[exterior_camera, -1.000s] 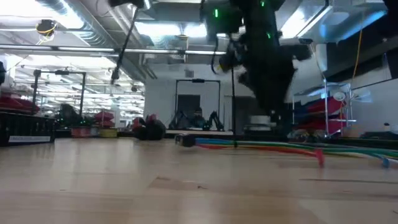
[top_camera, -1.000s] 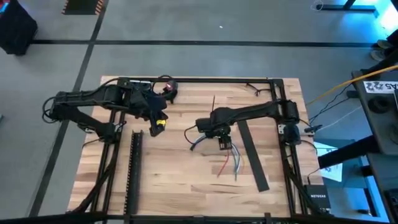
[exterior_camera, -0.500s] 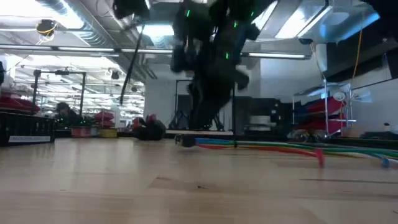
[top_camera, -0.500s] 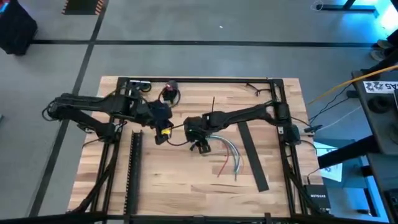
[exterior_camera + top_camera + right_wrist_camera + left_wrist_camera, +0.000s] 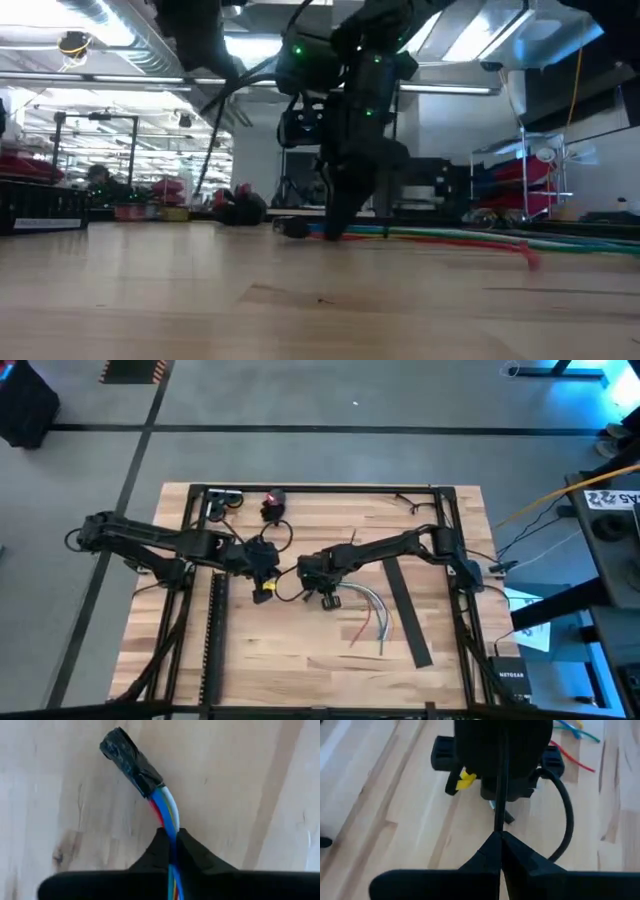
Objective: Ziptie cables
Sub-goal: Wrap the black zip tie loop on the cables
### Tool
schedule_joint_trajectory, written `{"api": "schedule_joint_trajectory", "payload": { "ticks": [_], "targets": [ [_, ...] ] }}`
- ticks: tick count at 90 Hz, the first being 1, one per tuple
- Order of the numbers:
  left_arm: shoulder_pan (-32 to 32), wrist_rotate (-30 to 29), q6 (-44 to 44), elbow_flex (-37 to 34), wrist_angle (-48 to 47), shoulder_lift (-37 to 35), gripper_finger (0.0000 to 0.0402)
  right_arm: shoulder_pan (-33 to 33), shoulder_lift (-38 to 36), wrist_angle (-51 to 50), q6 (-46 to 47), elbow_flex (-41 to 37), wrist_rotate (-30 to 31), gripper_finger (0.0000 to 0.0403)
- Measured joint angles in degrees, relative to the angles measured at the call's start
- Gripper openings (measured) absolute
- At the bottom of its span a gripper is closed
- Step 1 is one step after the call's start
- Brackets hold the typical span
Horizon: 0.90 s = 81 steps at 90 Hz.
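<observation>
**Both grippers meet at mid-table**

High view gives us the light wooden tabletop point(image 5: 300, 660) inside its black frame, with both arms reaching to the middle. Our right gripper point(image 5: 322, 597) is pinching the bundle of thin white, grey, blue and red cables point(image 5: 372, 612) near its black-taped end; the right wrist view shows the fingers point(image 5: 150, 857) pressed together on the cables point(image 5: 167, 817), the taped tip lying on the wood. The free ends fan out toward the near edge, just beside the long flat black bar point(image 5: 408, 610).

Our left gripper point(image 5: 262, 588) sits close by, to the left of the right one. In its wrist view the fingertips point(image 5: 512, 852) are pinched on a thin straight dark zip-tie strip point(image 5: 499, 795).

Bare wood lies open along the near edge. A slotted black rail point(image 5: 214, 635) runs by the left side.
</observation>
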Motion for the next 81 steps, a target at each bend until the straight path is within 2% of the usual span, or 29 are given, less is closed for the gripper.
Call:
{"api": "schedule_joint_trajectory", "payload": {
  "ticks": [24, 47, 64, 81],
  "targets": [
    [-0.39, -1.95, -2.32, 0.04, 5.00, -1.15, 0.0000, -1.94, -6.36, -1.20, 2.91, -0.04, 6.67, 0.0006],
    [-1.18, -6.41, -1.22, 0.04, 13.03, -0.23, 0.0000, -3.14, -7.08, 1.09, 4.01, 0.03, 8.46, 0.0005],
    [-2.51, -6.64, -4.70, 0.02, 9.60, -0.88, 0.0000, -3.46, -8.56, -2.06, 2.62, 0.05, 9.99, 0.0004],
    [-3.12, -8.11, -8.79, 3.00, 3.09, -5.49, 0.0000, -4.21, -11.03, -8.11, 1.93, 0.12, 9.37, 0.0004]
  ]
}}
